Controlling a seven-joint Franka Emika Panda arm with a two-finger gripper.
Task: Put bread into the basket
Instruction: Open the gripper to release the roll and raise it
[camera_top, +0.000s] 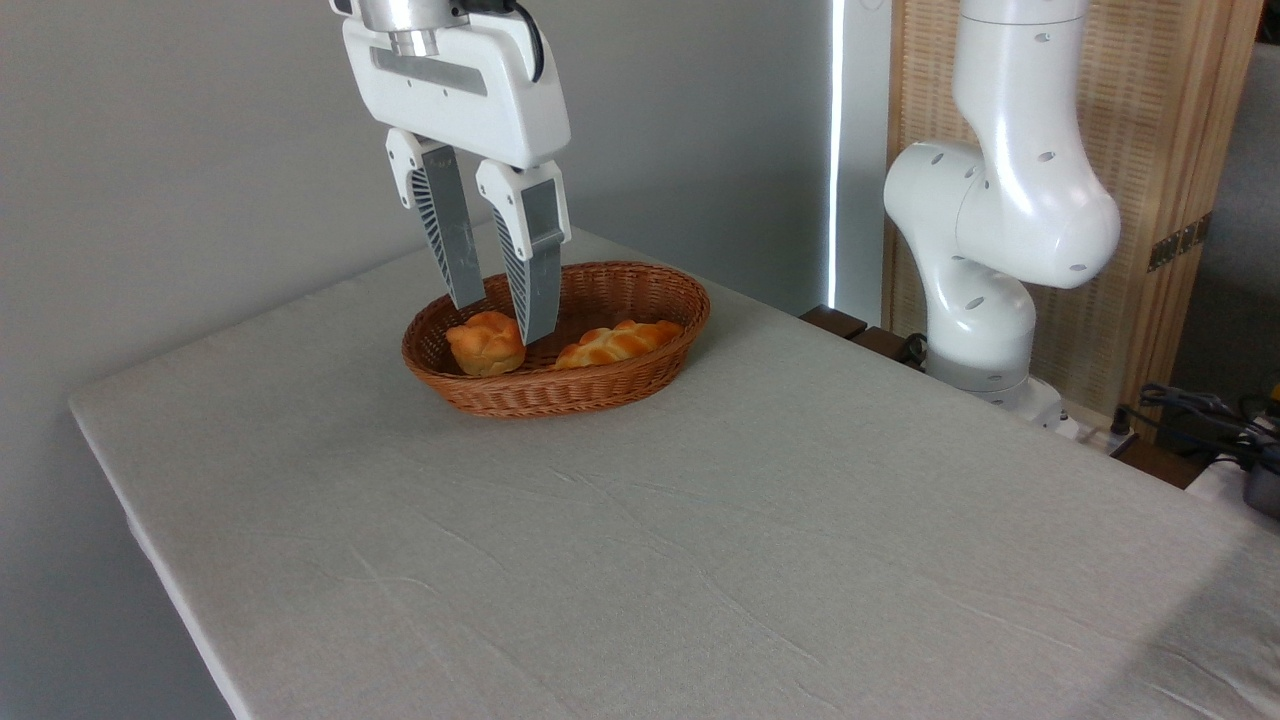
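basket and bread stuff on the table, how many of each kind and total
Braided loaf: 1, the bread, lying in the basket
Small round bun: 1, the bun, in the basket under the gripper
Wicker basket: 1, the basket
Total: 3

The top of the gripper (502, 318) is cut off by the upper edge. The near wall of the basket (560, 390) hides the undersides of the bread (620, 343) and the bun (486, 343). The table (700, 560) is cropped at the bottom and right, and the items at the far right are cut off.
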